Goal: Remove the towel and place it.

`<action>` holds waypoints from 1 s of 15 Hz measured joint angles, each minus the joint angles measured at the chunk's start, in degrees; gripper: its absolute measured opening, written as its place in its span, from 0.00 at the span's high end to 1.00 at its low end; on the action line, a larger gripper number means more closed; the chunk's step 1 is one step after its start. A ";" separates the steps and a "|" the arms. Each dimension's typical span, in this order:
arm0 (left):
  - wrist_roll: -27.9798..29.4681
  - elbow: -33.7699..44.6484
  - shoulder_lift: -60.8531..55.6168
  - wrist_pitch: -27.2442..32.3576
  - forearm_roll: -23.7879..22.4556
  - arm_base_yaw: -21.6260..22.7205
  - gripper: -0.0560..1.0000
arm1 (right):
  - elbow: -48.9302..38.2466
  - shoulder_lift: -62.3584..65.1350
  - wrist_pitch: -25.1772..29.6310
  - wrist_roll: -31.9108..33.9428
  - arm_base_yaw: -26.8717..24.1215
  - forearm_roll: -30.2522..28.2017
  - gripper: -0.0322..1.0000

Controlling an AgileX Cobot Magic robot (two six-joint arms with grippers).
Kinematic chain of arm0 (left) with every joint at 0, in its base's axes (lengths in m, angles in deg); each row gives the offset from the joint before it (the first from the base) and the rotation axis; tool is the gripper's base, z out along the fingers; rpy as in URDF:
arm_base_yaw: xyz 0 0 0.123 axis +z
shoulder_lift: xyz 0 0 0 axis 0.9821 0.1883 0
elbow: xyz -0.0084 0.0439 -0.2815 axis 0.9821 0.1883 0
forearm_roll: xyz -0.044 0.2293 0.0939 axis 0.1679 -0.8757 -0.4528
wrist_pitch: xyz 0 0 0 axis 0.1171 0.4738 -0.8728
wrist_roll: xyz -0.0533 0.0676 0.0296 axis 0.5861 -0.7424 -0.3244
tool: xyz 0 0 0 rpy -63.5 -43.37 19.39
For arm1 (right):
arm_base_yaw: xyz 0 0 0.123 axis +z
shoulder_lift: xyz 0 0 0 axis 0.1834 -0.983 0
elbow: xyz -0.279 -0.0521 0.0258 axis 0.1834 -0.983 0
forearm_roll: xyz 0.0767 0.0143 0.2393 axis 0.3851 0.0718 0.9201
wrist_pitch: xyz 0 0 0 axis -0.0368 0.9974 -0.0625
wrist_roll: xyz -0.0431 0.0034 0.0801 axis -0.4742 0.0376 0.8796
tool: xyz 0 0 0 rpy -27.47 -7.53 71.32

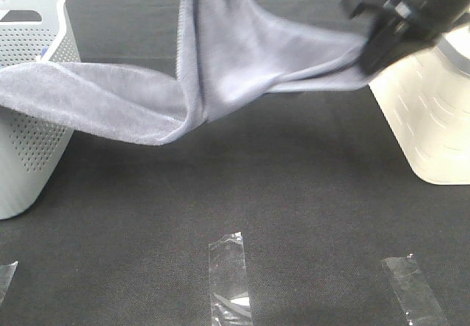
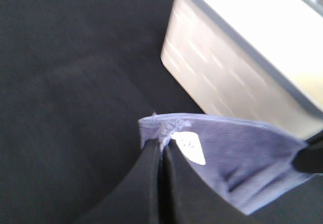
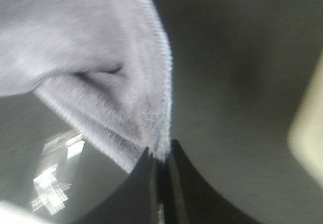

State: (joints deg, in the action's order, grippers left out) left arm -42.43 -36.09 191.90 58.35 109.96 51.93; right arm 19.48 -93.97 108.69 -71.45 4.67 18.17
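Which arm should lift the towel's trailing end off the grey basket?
Left, probably: its jaws hold the towel high, nearest the end draped across the grey basket; the right arm grips the far end.

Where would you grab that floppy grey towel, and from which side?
The towel hangs limp, so pinch its thin stitched hem near a corner, coming edge-on from outside, as the left gripper and right gripper do; a flat hem probably suits narrow jaws.
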 joint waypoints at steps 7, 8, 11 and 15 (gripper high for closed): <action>-11.34 0.00 2.52 -30.77 1.83 -3.55 0.95 | 14.55 0.00 -4.41 14.90 0.00 -27.33 0.97; -14.55 0.00 2.52 -35.58 1.78 -4.18 0.95 | 16.10 0.00 -6.70 15.76 0.00 -29.34 0.97; -18.74 0.00 2.52 -50.31 -0.92 -4.18 0.95 | 19.19 0.00 -15.53 16.44 0.00 -32.66 0.97; -19.14 0.00 2.52 -60.45 -12.15 -3.67 0.95 | 20.28 0.00 -25.90 16.44 0.00 -33.12 0.97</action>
State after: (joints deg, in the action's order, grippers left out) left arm -61.57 -36.09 194.43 -2.10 97.81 48.26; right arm 39.77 -93.97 82.79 -55.01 4.67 -14.94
